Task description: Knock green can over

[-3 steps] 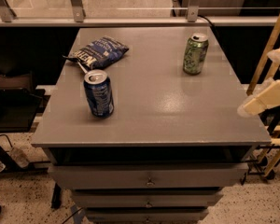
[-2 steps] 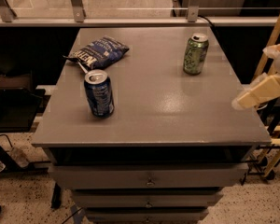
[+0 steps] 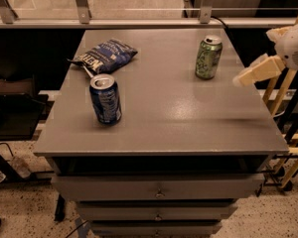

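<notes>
1. Standing upright near the far right corner of the bench: green can, silver top up, long axis vertical, touching nothing else.
2. Hovering at the right edge, closer to the far corner than the near one: jaws, a pale wedge pointing left, carried on the arm reaching in from beyond that edge.
3. Holding the jaws fully parted. Seeing nothing held in them.
4. Sitting left of the jaws and a little toward the far edge: the can, near but apart, with bare bench between.
5. Judging the step as approach, contact not yet made. Expecting a leftward sweep, meeting the can's wall high up and across its upright axis, tipping it toward the left edge.
6. Standing well apart toward the near left: blue can. Lying by the far left corner: chip bag. Watching for the toppled can rolling off the far or right edge.
</notes>
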